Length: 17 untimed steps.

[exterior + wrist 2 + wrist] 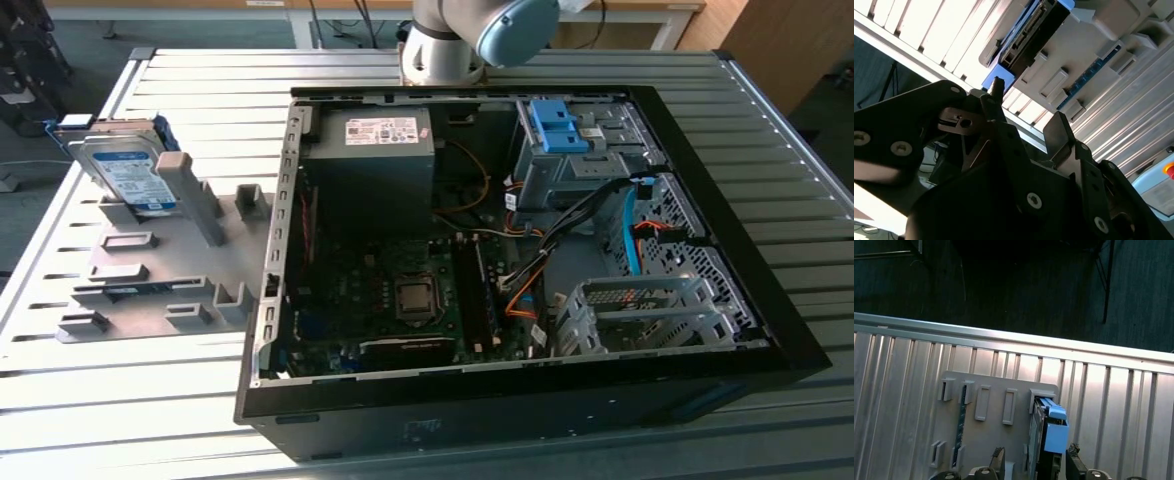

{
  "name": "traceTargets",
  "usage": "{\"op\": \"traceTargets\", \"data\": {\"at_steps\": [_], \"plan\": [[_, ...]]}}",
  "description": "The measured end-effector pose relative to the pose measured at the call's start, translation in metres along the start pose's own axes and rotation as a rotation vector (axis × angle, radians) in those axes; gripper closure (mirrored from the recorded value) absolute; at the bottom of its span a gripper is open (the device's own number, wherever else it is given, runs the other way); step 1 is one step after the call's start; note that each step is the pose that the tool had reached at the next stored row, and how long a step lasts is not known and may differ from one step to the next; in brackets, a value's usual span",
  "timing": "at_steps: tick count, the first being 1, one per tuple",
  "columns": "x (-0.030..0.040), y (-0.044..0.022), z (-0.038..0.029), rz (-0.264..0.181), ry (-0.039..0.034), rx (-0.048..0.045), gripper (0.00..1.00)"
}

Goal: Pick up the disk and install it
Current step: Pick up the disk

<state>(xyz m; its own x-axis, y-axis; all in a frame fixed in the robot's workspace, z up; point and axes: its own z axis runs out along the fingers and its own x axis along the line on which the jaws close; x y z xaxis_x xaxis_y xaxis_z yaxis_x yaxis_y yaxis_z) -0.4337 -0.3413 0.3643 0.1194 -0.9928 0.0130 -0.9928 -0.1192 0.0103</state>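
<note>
The disk [127, 170] is a silver hard drive with a white-and-blue label in a blue carrier frame. It stands tilted in a slot of the grey fixture plate [160, 290] at the exterior view's left. In the first wrist view the disk [1046, 432] is seen edge-on, and my gripper [1036, 462] hangs open above it, one fingertip to each side, not touching. In the second wrist view the dark gripper [1026, 107] points toward the disk [1029, 30] with a clear gap to it. Nothing is between the fingers.
An open computer case [787, 340] lies at the middle and right of the slatted metal table [200, 420]. Inside are a dark power supply box [380, 150], a blue bracket [554, 125] on the drive bay, cables and a perforated metal cage [641, 310]. The arm [454, 40] rises behind the case.
</note>
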Motion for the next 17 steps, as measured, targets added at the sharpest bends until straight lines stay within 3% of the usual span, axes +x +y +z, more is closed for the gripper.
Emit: {"op": "traceTargets", "data": {"at_steps": [6, 17], "plan": [[-0.0002, 0.0000, 0.0046, 0.069, -0.0006, -0.0011, 0.41], [-0.0001, 0.0000, 0.0055, 0.070, -0.0007, -0.0008, 0.41]]}}
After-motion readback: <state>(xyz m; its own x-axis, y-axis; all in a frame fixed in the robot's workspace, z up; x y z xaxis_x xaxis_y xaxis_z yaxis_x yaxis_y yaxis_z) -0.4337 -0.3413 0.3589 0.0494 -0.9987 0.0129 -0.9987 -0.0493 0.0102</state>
